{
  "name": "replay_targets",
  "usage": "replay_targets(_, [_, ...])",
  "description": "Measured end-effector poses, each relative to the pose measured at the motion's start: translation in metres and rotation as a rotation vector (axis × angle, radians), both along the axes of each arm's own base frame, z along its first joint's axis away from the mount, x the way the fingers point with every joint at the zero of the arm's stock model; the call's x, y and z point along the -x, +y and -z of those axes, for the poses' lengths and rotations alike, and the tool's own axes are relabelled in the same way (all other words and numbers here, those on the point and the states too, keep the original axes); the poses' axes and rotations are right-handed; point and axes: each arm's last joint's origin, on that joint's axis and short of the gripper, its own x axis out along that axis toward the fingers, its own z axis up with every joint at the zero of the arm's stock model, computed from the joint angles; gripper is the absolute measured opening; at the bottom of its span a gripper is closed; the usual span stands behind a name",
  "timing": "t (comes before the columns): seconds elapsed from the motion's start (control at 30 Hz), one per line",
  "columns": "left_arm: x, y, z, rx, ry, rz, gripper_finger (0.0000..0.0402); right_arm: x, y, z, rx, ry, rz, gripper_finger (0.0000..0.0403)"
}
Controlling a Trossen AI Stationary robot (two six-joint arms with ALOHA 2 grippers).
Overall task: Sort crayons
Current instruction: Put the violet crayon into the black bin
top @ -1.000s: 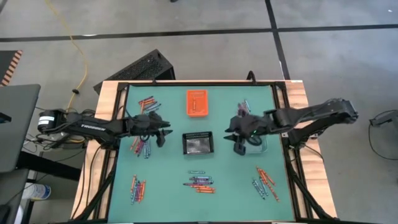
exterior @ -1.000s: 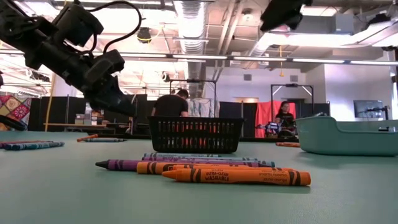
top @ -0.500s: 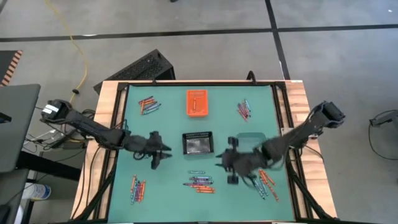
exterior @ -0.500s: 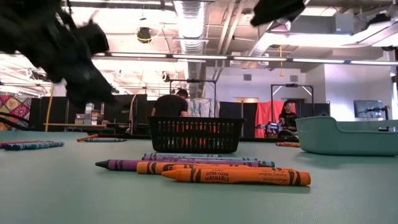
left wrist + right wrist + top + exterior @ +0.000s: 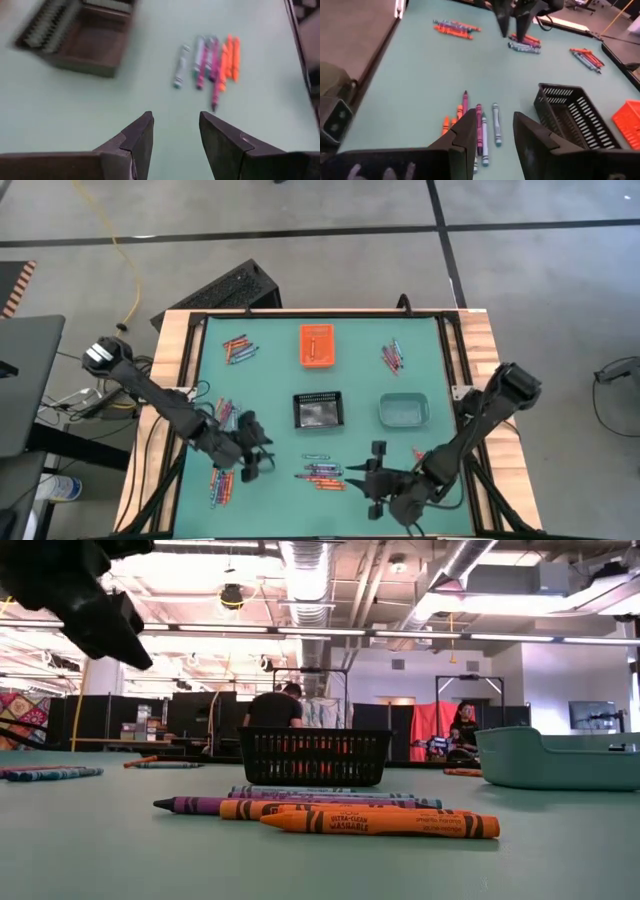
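Both my claws hang above the near part of the green table (image 5: 270,410) with their fingers apart, and they grasp nothing. My left gripper (image 5: 262,466) is just to the left of the middle heap of crayons (image 5: 322,474), and another small heap lies beside it on its own left. My right gripper (image 5: 372,485) is just to the right of that same middle heap. Beyond the heap, farther from both claws, stands the black mesh bin (image 5: 318,410).
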Motion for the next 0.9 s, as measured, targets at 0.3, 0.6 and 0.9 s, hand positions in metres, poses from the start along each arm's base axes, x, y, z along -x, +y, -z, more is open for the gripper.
replay_targets(0.3, [-0.065,-0.052,0.022,-0.158,0.099,0.395,0.0148,-0.016,-0.007,0.011,0.035,0.041,0.001,0.0128])
replay_targets(0.6, [-0.107,-0.062,0.046,-0.239,0.115,0.412,0.0148,-0.013,-0.002,0.007,0.055,0.044,-0.048,0.0128])
replay_targets(0.9, [-0.118,-0.047,0.054,-0.182,0.183,0.383,0.0148,-0.009,0.005,0.017,0.049,0.067,-0.052,0.0128])
